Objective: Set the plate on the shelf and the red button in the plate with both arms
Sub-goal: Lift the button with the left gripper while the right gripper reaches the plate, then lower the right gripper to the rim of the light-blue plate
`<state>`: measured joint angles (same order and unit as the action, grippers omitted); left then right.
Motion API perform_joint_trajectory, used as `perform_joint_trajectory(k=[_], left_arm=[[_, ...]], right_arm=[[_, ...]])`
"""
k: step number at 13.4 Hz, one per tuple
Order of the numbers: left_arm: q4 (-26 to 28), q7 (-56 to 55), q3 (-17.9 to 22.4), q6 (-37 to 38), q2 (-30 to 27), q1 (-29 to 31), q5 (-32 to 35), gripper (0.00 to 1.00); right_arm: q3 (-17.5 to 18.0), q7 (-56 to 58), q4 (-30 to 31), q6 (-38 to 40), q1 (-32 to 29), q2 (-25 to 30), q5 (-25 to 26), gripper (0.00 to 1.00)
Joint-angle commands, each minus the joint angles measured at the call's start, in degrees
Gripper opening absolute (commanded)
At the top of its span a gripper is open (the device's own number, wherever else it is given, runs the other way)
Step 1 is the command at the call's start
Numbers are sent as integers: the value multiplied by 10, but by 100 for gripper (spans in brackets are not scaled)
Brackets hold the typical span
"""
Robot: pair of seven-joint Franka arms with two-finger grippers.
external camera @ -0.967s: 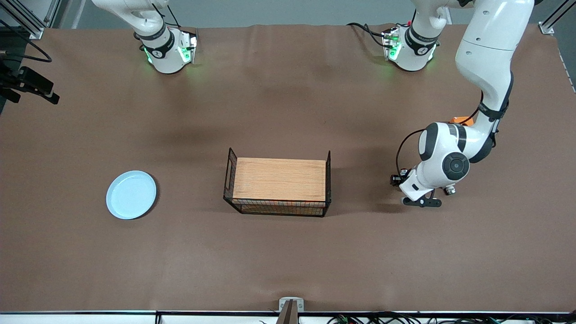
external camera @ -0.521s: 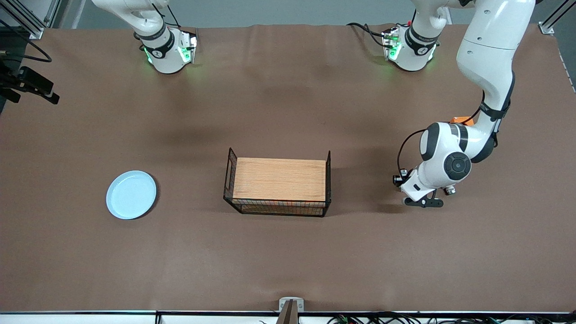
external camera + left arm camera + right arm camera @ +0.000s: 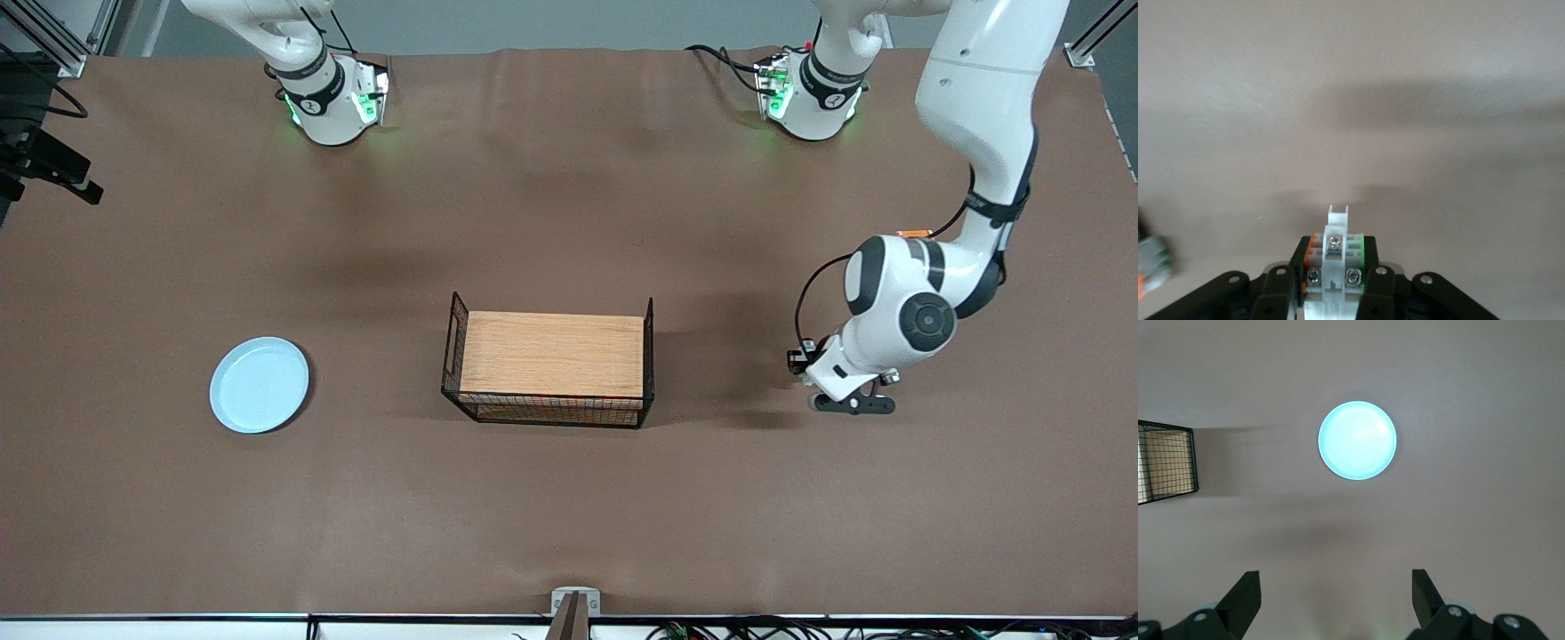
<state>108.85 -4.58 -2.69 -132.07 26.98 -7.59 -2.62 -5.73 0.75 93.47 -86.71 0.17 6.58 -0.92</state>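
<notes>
The pale blue plate (image 3: 259, 384) lies on the table toward the right arm's end; it also shows in the right wrist view (image 3: 1357, 441). My left gripper (image 3: 852, 404) hangs low over the table beside the rack, toward the left arm's end. In the left wrist view the left gripper (image 3: 1333, 270) is shut on the red button (image 3: 1336, 250), a small whitish piece with a green side and orange tabs; its red cap is hidden. My right gripper (image 3: 1335, 600) is open and empty, high over the table, and at the left edge of the front view.
A wire rack with a wooden top (image 3: 551, 354) stands mid-table; its end shows in the right wrist view (image 3: 1165, 463). A similar grey piece with orange parts (image 3: 1153, 263) lies on the table near the left gripper. An orange box (image 3: 914, 234) peeks out by the left arm.
My left gripper has moved a little away from the rack, toward the left arm's end of the table, with the piece now in it. The plate and rack have not moved.
</notes>
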Motion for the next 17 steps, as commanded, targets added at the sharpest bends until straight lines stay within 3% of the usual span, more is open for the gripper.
perform_joint_trajectory(k=[1,4,6,8,12,17], left_arm=[[-36,-29,-12,121,-75,-1,-32,30],[-190,-125,-43,314,-79,-6,-59,30],[-249,-195,-75,366,-78,-9,-61,30],[-272,-271,-106,373,-80,-9,-62,30],[-273,-412,-142,373,-84,-6,-60,30],[-281,-601,-146,372,-95,-5,-60,30]], right_arm=[[5,6,-21,4,-15,-91,0,100],[5,28,-33,-17,-28,-154,2,100],[5,43,-25,-47,-40,-169,1,100],[5,48,27,-125,-46,-177,0,100],[5,80,169,-387,-61,-205,0,100],[6,85,181,-537,-76,-304,-3,100]])
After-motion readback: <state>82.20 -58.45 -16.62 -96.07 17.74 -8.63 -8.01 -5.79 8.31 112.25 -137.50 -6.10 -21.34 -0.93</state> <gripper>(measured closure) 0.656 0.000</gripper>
